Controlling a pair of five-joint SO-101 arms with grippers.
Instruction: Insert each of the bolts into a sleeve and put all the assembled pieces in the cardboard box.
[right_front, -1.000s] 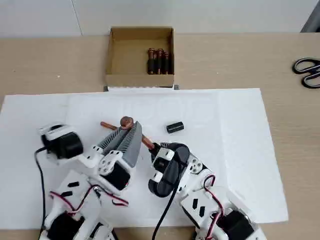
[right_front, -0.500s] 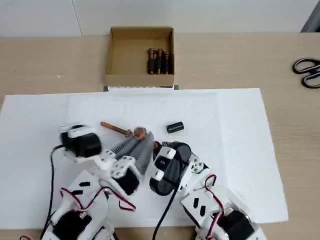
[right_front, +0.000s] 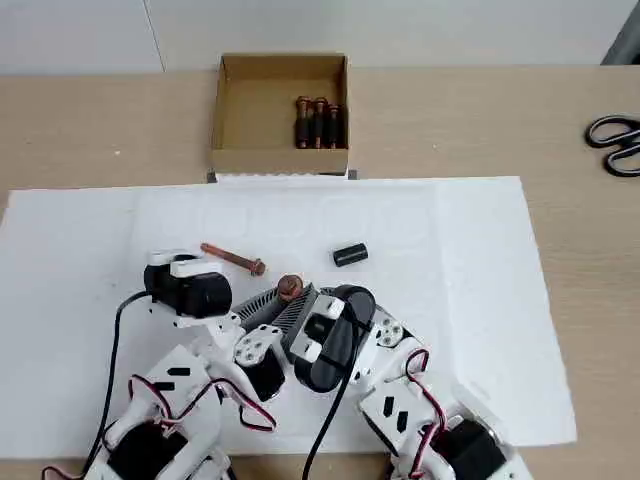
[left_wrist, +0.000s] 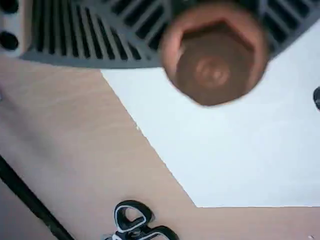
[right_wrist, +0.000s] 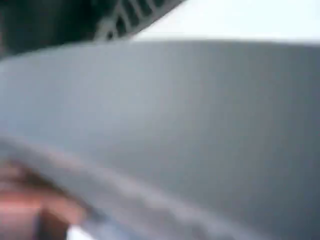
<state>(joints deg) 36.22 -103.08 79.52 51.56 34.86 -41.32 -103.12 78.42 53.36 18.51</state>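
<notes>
My left gripper (right_front: 287, 300) is shut on a copper bolt (right_front: 290, 288), whose hexagonal head (left_wrist: 212, 65) faces the left wrist camera between the dark ribbed fingers (left_wrist: 100, 25). It is pressed up against my right gripper (right_front: 318, 303), low on the white sheet. The right wrist view is blocked by a grey surface, with a bit of copper (right_wrist: 20, 210) at one corner. A second bolt (right_front: 232, 258) lies loose on the sheet. A black sleeve (right_front: 350, 254) lies to its right. The cardboard box (right_front: 240, 110) at the back holds three assembled pieces (right_front: 319, 122).
A white sheet (right_front: 450, 300) covers the wooden table's front half. Scissors (right_front: 615, 143) lie at the far right edge of the table, and the scissors (left_wrist: 137, 227) also appear in the left wrist view. Both arm bases crowd the front edge.
My left arm has swung right and toward the front edge, carrying its bolt up against the right gripper. The right arm has barely moved.
</notes>
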